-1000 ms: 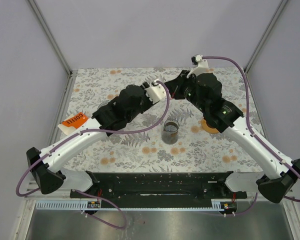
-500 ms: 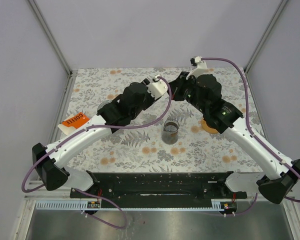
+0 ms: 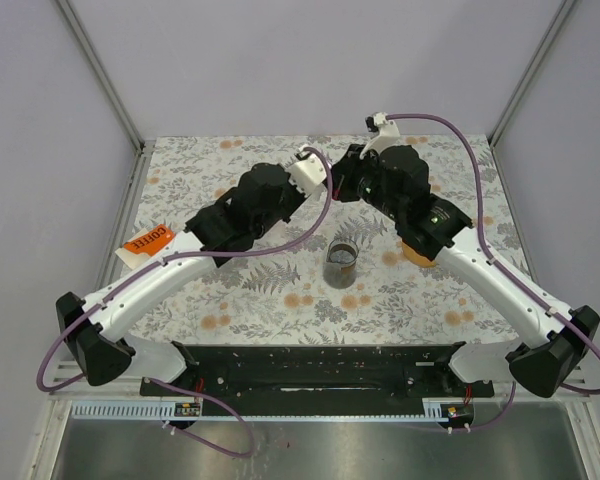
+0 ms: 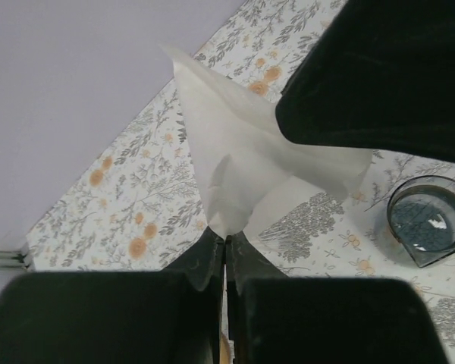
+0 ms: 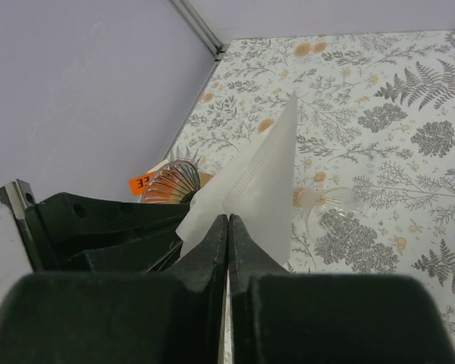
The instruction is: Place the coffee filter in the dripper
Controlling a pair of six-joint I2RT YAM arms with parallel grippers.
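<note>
A white paper coffee filter (image 4: 243,152) hangs in the air between the two grippers, above the back middle of the floral table. My left gripper (image 4: 226,238) is shut on its lower tip. My right gripper (image 5: 227,218) is shut on another edge of the coffee filter (image 5: 262,182). In the top view the two wrists meet at the back centre and hide the paper. The dripper (image 5: 169,182), clear ribbed glass, stands on the table to the left beyond the left arm, half hidden by it.
A glass cup (image 3: 341,262) stands mid-table, and it shows too at the right edge as the glass cup (image 4: 428,220). An orange-labelled coffee packet (image 3: 148,241) lies at the left edge. An orange disc (image 3: 417,251) sits under the right arm. A small clear glass piece (image 5: 332,203) lies on the cloth.
My left gripper has gone from open to shut on the filter's tip. The right wrist has shifted slightly left toward it, still holding the filter.
</note>
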